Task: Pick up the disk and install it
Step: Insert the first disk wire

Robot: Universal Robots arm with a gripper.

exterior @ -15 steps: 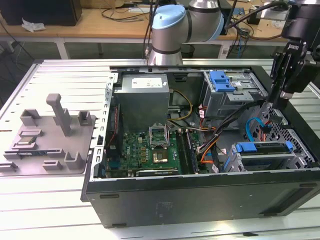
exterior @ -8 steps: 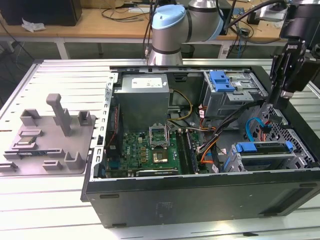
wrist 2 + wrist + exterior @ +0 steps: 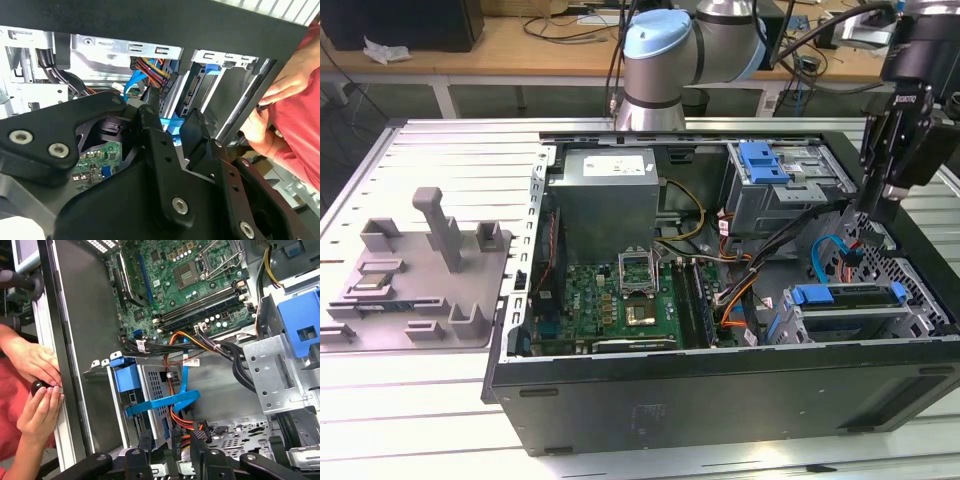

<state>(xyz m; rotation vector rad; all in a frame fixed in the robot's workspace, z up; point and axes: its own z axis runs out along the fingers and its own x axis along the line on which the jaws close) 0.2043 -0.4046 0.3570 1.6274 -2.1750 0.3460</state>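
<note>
Exterior view: disk [image 3: 858,295] (blue-railed) inside case [image 3: 720,395]

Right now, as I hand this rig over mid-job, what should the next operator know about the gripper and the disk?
The gripper is open and holds nothing. It hangs over the computer case at the exterior view's right end, above the drive cages.
The disk stands on edge in its blue carrier inside the lower drive cage.
Done: the disk looks placed in that cage.
Left: I cannot tell whether it is fully seated.
Caution: a person's hands are at the case's rim, and a blue cable crosses beside the cage.
</note>
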